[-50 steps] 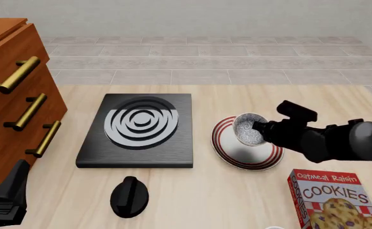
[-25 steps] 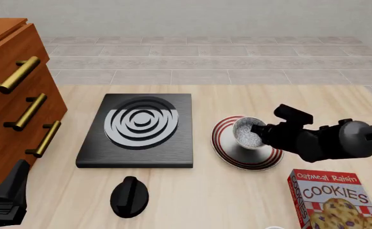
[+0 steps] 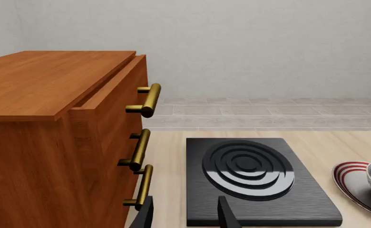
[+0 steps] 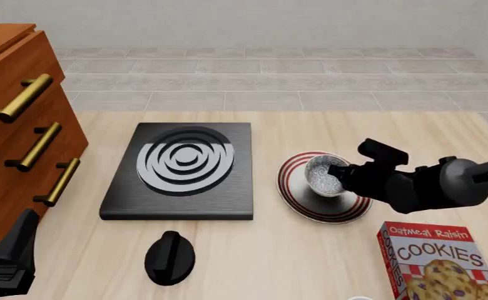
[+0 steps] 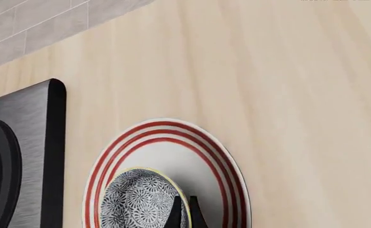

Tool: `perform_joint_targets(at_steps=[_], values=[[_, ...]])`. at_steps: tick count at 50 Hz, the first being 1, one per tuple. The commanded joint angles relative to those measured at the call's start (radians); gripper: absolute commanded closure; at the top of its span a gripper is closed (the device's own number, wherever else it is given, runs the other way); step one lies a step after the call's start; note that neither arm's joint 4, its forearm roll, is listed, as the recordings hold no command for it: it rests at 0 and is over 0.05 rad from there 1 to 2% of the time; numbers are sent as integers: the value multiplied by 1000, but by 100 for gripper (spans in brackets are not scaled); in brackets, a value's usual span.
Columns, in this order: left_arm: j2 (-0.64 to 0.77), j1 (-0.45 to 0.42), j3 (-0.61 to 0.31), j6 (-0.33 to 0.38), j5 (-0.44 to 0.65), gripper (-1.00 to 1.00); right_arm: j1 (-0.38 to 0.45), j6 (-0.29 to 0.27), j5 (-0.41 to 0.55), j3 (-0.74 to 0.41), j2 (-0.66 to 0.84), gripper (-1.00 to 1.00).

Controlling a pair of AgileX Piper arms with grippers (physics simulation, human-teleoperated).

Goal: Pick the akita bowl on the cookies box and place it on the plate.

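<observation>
Gripping the bowl (image 4: 325,177) by its rim, right gripper (image 4: 338,170) pinched nearly closed on the edge nearest it. Bowl: deep, pale rim, blue-grey speckled inside, sitting inside the red-ringed plate (image 4: 298,199) right below the gripper. Left gripper (image 3: 185,216) slightly parted, empty, well away by the stove (image 4: 181,172).

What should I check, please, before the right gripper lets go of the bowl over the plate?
1. akita bowl above the plate, inside its red rings: ok.
2. Bowl upright, opening facing up: ok.
3. Bowl resting on the plate: cannot tell.
4. right gripper closed on the bowl's rim: ok.
5. left gripper open, far from the plate, near the stove: ok.
6. cookies box clear of the plate: ok.
</observation>
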Motion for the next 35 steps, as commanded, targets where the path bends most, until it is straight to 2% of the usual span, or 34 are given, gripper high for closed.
perform_joint_targets(at_steps=[1,12,13,27,35], values=[[0,0,0,0,0,-100,1,-1,-2,-4,1,100],[0,0,0,0,0,-100,14,17,-18,12,-17,100],[0,0,0,0,0,-100,11,11,-14,9,-17,-100],[0,0,0,0,0,-100,1,19,-18,29,-58,-100],[0,0,0,0,0,-100,-23,14,48,47,-206,-100]])
